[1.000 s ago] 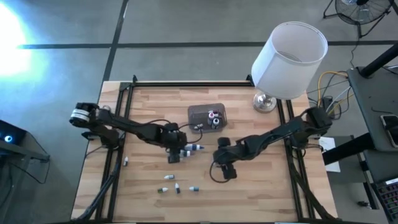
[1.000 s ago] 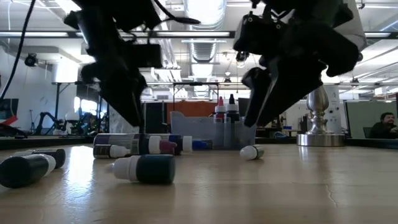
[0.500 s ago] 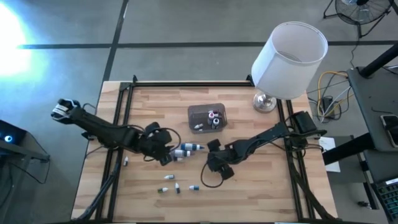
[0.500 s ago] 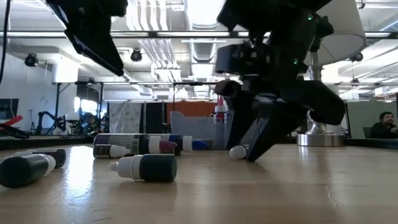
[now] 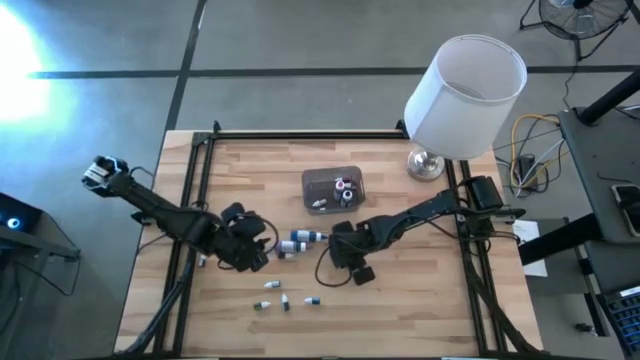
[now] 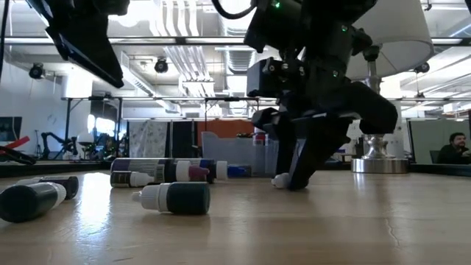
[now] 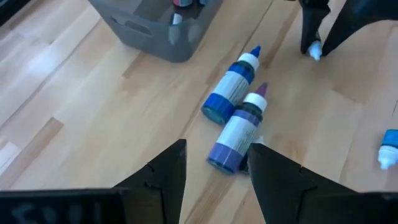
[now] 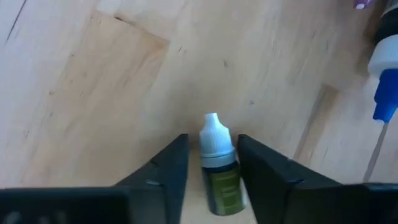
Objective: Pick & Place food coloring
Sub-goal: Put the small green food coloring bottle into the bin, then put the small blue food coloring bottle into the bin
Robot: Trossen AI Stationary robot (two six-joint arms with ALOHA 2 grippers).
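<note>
A wooden table (image 5: 420,300) is seen from above, with two dark arms reaching toward its middle. The right gripper (image 5: 335,252) is lowered to the tabletop just below a grey translucent tub (image 5: 332,188). In the right wrist view, a small green bottle (image 8: 219,165) with a white pointed cap lies flat between the two fingers (image 8: 163,168), one finger on each side of its body. Its long axis runs straight out from the gripper, cap pointing away. The fingers stand close at the bottle's sides, but it cannot be told whether they are already pressing on it. In the low view the white cap (image 6: 280,180) is seen at the fingertips, resting on the wood.

The left gripper (image 5: 252,252) hangs near the middle, its fingers spread apart and holding nothing. Just ahead of it lie two larger bottles side by side, touching: one with a blue tip (image 7: 231,87), one with a purple tip (image 7: 237,130), both with white shoulders and glossy labels, the first blue, the second purple.

A few more tiny bottles (image 5: 285,300) are scattered nearer the front edge. The right arm is judged the one placed for the green bottle. The tub already holds a few bottles. The wood is pale, smooth and planked.
</note>
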